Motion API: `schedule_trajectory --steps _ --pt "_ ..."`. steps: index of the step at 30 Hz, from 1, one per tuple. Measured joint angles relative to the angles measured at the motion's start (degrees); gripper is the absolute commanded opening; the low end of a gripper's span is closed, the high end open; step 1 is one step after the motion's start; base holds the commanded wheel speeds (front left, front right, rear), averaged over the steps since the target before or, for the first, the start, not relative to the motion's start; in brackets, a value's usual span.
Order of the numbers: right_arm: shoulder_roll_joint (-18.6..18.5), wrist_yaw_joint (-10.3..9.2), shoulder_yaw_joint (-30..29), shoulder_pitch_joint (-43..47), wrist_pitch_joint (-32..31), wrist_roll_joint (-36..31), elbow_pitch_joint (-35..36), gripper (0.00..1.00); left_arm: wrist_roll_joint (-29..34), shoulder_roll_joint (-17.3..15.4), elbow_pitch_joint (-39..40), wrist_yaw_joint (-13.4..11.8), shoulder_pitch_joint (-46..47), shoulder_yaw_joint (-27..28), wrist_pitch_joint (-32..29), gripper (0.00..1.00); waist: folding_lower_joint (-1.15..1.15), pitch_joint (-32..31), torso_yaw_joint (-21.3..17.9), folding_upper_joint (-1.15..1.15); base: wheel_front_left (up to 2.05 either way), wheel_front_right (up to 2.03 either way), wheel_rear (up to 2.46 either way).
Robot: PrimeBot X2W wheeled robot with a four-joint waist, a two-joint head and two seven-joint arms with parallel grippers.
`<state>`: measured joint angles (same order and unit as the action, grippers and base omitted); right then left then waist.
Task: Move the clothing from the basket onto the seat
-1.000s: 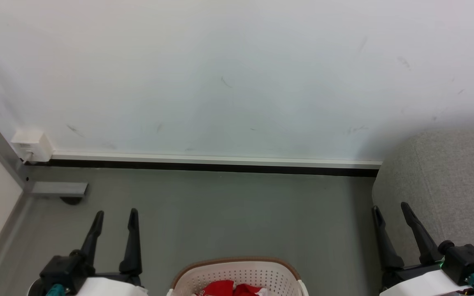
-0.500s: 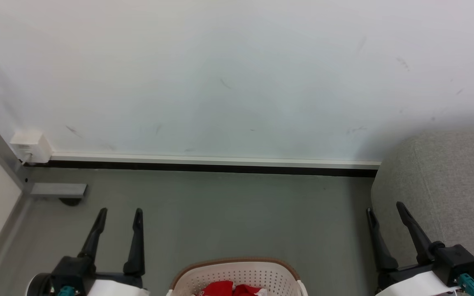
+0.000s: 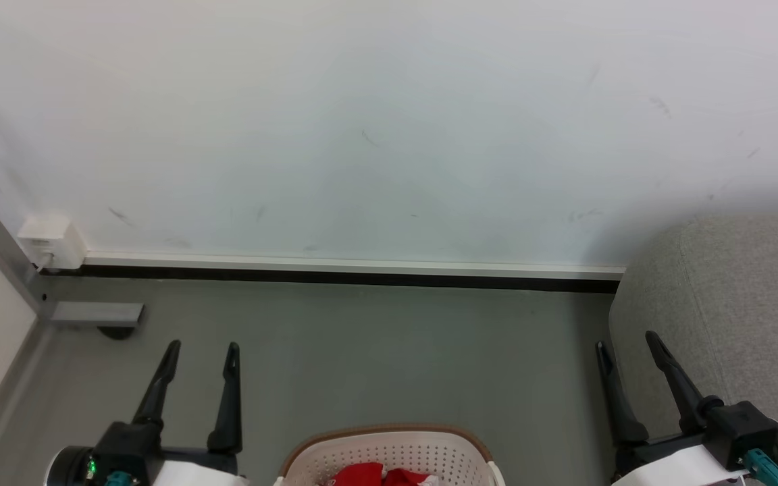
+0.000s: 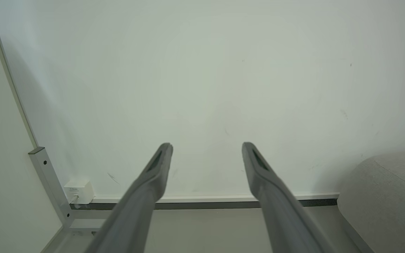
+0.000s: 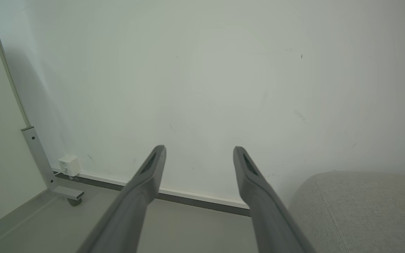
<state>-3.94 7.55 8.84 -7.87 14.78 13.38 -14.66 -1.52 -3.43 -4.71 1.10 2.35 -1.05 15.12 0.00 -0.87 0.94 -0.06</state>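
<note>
We are holding both the left gripper [image 3: 202, 345] and right gripper [image 3: 624, 341] spread apart, gripping nothing; the clothing [image 3: 379, 476] is lying in the basket [image 3: 389, 449] between them, left of the seat [image 3: 733, 297].

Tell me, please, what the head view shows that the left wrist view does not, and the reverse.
Head view's extras: the basket with red clothing in it, and the open right gripper near the seat. Left wrist view's extra: the slots inside its fingers. Shared: the open left gripper, seat, wall, white box, grey frame and floor.
</note>
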Motion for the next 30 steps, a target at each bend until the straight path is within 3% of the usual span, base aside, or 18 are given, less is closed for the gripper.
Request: schedule_trajectory --steps 30 --pt "-0.11 0.00 0.04 -1.20 0.00 1.33 0.42 1.00 -1.07 0.51 -0.46 0.92 0.21 0.90 0.01 1.00 0.00 2.10 -3.06 0.00 0.00 0.00 0.00"
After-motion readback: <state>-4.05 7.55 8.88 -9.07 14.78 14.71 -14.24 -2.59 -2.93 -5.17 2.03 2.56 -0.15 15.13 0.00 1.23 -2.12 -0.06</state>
